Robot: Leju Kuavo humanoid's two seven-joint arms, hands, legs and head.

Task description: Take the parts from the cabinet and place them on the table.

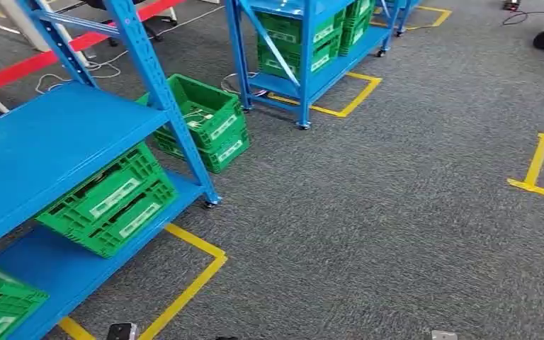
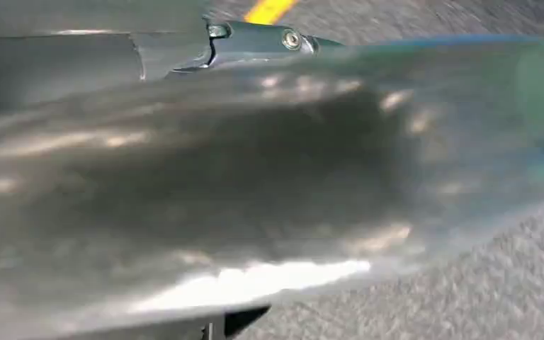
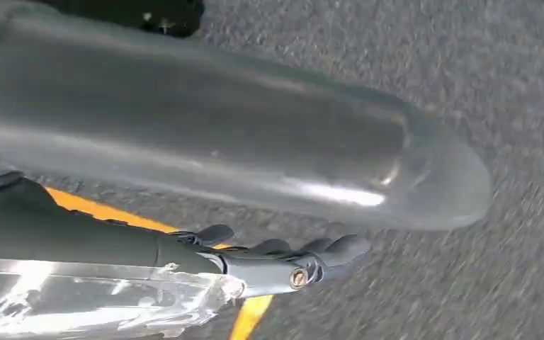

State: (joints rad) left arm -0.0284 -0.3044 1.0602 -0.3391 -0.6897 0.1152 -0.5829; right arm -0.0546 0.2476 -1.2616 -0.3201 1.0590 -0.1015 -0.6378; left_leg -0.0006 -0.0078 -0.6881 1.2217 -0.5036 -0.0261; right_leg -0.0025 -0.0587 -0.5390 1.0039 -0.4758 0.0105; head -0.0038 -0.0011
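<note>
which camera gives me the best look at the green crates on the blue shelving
The head view. It shows a green crate tilted on the near blue rack's lower shelf, another green crate on the floor beside it, and more on the far rack. Both wrist views look at carpet and yellow tape, no crates.

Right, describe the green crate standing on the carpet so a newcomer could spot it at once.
Start at the near blue rack on the left, and follow its slanted front post. Just behind that post, a green crate stands directly on the grey carpet. The other green crates sit on rack shelves; this one sits on none.
</note>
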